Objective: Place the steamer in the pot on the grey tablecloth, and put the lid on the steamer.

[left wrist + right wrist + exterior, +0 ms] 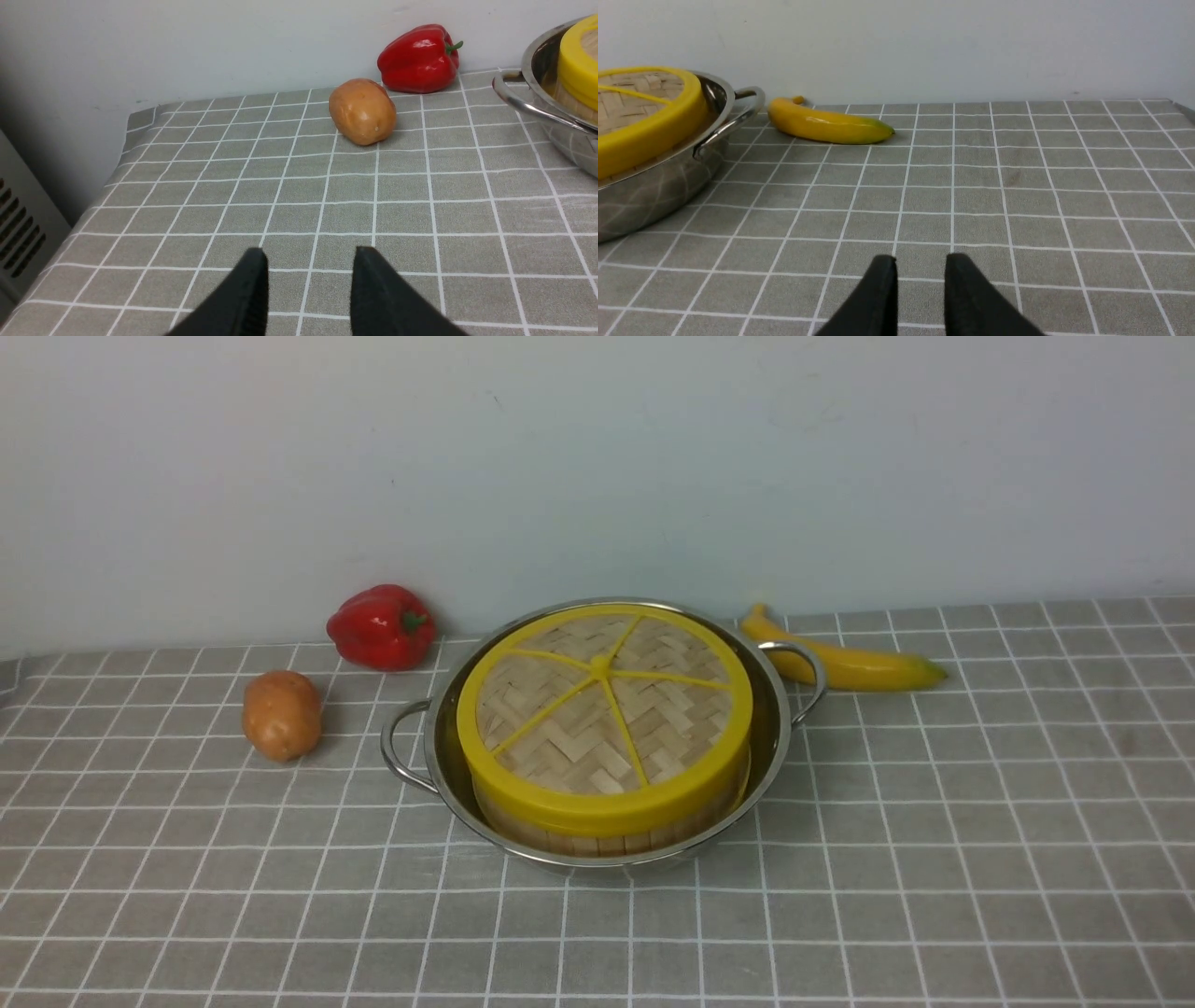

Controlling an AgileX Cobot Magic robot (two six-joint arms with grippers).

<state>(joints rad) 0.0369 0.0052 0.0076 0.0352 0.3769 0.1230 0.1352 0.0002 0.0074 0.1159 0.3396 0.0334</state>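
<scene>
Yellow-rimmed lid [604, 709] sits on the steamer [597, 835] inside the pot [780, 733], looks finished; left gripper [309, 280] and right gripper [920, 280] both parted, empty.

Against the pale wall [597, 457], near its foot: a red pepper [382, 626], glossy, green stem turned rightward. Just in front of the pepper and slightly left, apart from it: a brown potato [281, 714]. Well right of the pepper, also close to the wall: a yellow banana [845, 663], lying flat, greenish tip pointing right.
</scene>
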